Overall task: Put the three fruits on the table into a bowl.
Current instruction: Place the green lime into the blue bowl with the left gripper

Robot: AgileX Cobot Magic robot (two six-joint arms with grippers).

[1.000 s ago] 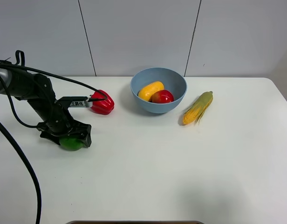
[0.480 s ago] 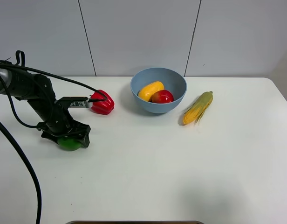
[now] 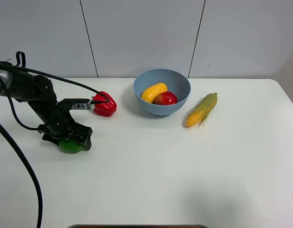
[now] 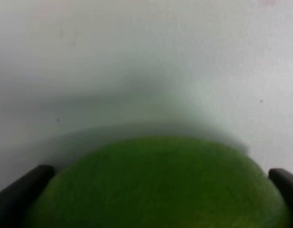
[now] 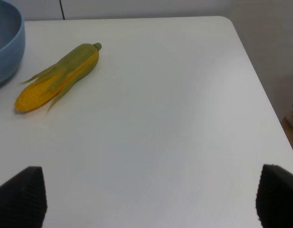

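Sitting on the white table, the green lime is on the left side, near the front of the black arm. The left gripper is down over the lime, and its two black fingers press on both sides of the fruit, so it is squeezed tight on it. In the left wrist view the lime fills the low part of the picture, all blurry and close.

The blue bowl stands at the back of the table, near the middle. The yellow-orange mango and the round red fruit lie inside it, touching each other.

A red bell pepper sits between the arm and the bowl. A corn cob lies just to the right of the bowl.

The right gripper shows only in its own wrist view. Its two dark fingertips stand far apart and hold nothing, above bare table near the corn cob.
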